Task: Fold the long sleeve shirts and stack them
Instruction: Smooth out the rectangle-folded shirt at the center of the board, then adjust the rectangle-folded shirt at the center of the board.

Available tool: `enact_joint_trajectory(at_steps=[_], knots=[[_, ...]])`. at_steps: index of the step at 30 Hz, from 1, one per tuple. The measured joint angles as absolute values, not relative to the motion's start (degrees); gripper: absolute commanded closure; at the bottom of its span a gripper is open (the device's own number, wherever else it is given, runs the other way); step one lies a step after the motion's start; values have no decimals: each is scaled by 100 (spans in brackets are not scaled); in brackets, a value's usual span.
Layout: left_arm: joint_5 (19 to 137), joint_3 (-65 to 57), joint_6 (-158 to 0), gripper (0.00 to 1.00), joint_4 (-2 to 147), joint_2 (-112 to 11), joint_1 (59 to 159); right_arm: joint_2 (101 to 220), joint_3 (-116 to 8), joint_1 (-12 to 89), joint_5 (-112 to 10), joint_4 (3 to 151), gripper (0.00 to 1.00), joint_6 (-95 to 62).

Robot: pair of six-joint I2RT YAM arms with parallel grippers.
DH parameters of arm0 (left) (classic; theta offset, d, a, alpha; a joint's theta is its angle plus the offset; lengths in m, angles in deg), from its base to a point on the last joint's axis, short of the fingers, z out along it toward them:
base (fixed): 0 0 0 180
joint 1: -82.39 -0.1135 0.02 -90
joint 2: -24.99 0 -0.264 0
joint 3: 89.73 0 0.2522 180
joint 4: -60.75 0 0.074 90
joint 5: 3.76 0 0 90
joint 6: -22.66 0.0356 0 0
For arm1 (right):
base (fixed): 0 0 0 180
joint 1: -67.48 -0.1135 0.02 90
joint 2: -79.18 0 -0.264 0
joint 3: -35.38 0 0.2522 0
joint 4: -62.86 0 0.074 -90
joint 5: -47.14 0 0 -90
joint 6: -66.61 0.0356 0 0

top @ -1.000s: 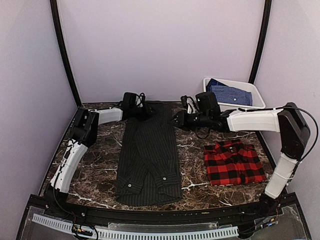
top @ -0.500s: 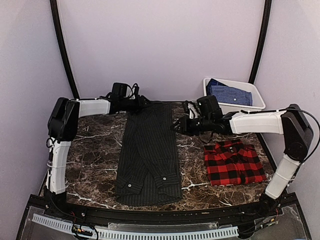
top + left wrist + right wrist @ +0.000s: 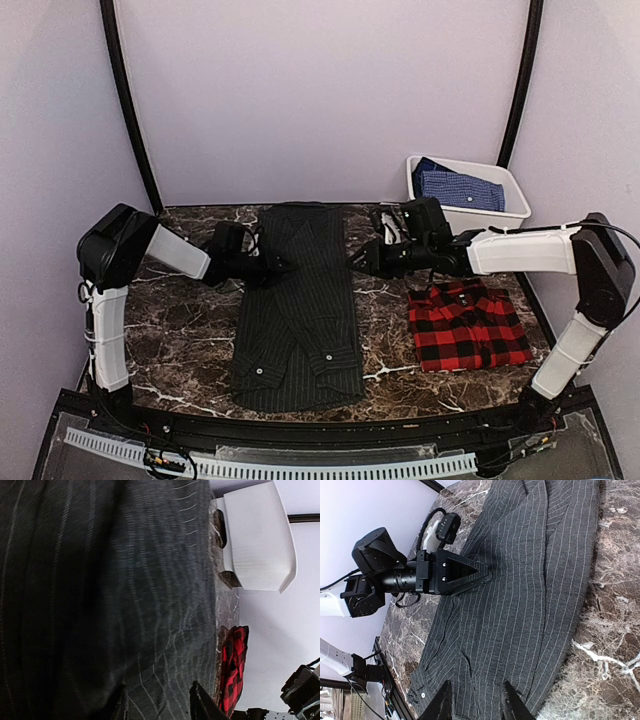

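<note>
Jaws part-open, empty — left gripper (image 3: 284,267) at left edge of pinstripe shirt (image 3: 300,325), right gripper (image 3: 353,258) above right edge, plaid shirt (image 3: 468,326) apart.

**Pinstriped shirt** (image 3: 520,605): charcoal with thin pale stripes, laid flat on the marble table (image 3: 615,610) and filling most of the view. Long creases run lengthwise, and there is one pale button (image 3: 423,695) near the lower-left end.

**Left gripper** (image 3: 487,574): black, seen side-on. Its tip is over the shirt's left part; contact cannot be made out.

**Right gripper** (image 3: 476,685): two dark fingers (image 3: 442,705) at the bottom edge, set apart with nothing between them, above the cloth.
</note>
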State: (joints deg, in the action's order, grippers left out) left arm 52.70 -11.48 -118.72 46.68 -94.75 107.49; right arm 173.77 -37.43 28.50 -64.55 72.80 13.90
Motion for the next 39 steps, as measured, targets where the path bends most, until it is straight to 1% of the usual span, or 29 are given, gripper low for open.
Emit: enact_joint_trajectory(at_steps=[5,13,17,23,28,33,36,39], knots=[[5358,-1301,-12101,60,4329,-9661,10749,17377,-3686,2844,-6458,7293,69,1395],[5281,-1371,-12001,59,4412,-9460,10742,17125,-3384,2677,-6055,7505,67,1476],[5264,-1730,-11935,57,4589,-8723,10742,16983,-3282,2321,-5782,7711,66,1578],[5491,-2440,-11819,58,5328,-7068,10749,16623,-2884,1862,-5559,7800,64,1871],[6143,-3452,-11716,60,6235,-5781,10904,16384,-2374,1735,-5478,7785,62,2129],[6844,-4289,-11808,61,7028,-4944,11324,16293,-1970,1633,-5465,7779,59,2184],[7174,-4774,-12027,65,7321,-4456,11625,16166,-1679,1615,-5550,7676,59,2158],[7362,-5137,-12245,67,7533,-4057,11831,16109,-1481,1613,-5684,7597,59,2131]])
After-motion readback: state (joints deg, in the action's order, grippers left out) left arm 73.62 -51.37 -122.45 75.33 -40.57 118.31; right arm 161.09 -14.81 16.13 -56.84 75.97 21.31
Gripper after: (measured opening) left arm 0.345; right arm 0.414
